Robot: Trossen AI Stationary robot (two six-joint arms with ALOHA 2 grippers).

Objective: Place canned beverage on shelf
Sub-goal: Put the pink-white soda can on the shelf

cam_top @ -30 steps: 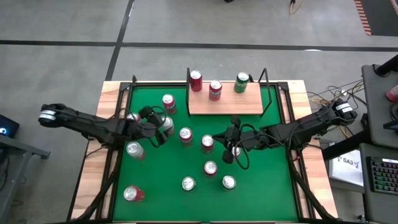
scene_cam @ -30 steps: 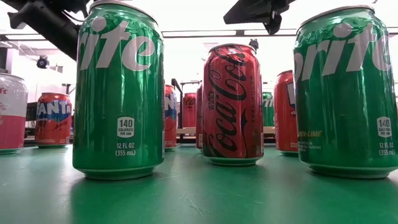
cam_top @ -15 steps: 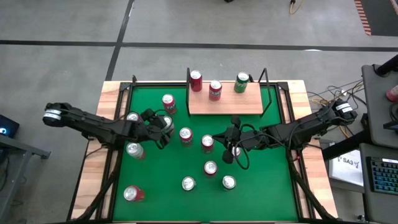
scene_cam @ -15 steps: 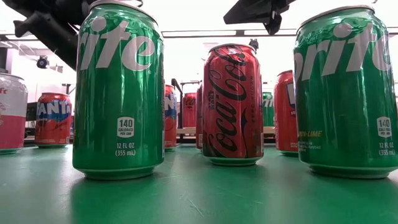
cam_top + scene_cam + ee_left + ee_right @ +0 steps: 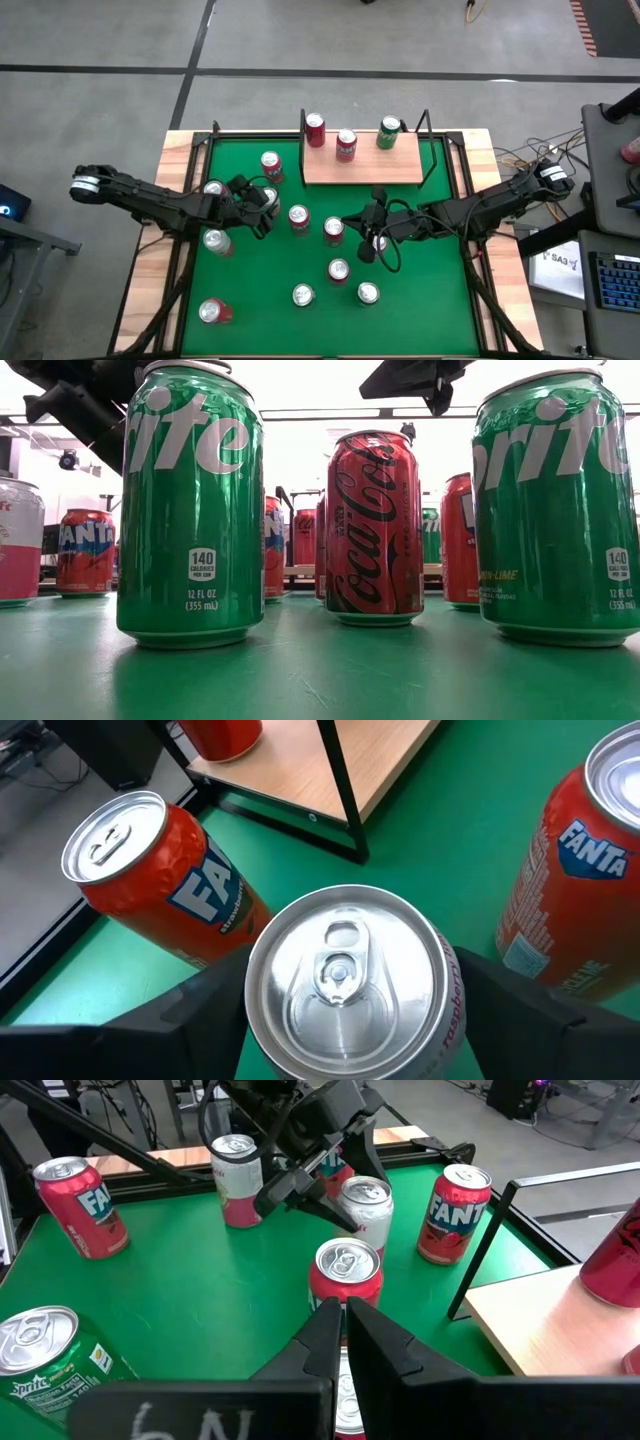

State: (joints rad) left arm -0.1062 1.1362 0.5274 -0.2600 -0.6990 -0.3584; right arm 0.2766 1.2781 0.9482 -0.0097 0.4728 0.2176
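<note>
1. Showing the green felt tabletop (image 5: 400,300) inside a light wood border, with loose cans standing over it.
2. Showing the shelf (image 5: 380,165) at the far middle of the felt, a tan board between black uprights, carrying two red cans (image 5: 315,128) (image 5: 346,143) and one green can (image 5: 388,130), all upright.
3. Reaching in from the left with the left gripper (image 5: 262,200), fingers spread to either side of a white and pink can (image 5: 345,985) standing on the felt left of centre, nearer than the shelf; not telling whether the pads are touching it. Reading "aspberry" down that can's side.
4. Hanging the right gripper (image 5: 345,1330) near the table's centre, fingers pressed together and holding nothing, over a red can (image 5: 345,1270).
5. Reading "Sprite" in part on two green cans (image 5: 192,500) (image 5: 555,500) nearest the low view, plus "140 calories per can" and "12 FL OZ (355 mL)".
6. Reading "Coca-Cola" on a red and black can (image 5: 373,525) between them, farther back.
7. Reading "FANTA" on red cans flanking the left gripper's can (image 5: 165,880) (image 5: 590,870).
</note>
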